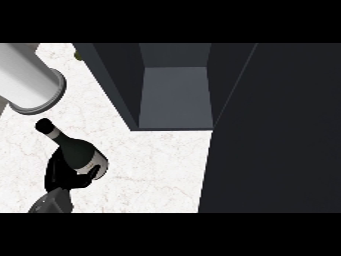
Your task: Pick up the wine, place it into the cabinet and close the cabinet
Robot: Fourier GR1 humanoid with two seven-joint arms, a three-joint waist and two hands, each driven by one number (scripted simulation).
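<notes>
A pale cylinder (25, 80) lay at the upper left of the tabletop (158, 165). Below it, the left hand (64, 176) had its fingers clenched round the wine (77, 150), whose neck tilted up-left. For the carry rightward into the open cabinet (173, 95), the bottle would likely need to clear the cabinet's left wall edge; bare tabletop lay between

Large white cylinder (18, 75) at upper left, pale marbled counter (158, 165)

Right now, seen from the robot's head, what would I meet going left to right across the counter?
White cylinder → wine bottle held in the left hand → open cabinet → dark panel.
</notes>
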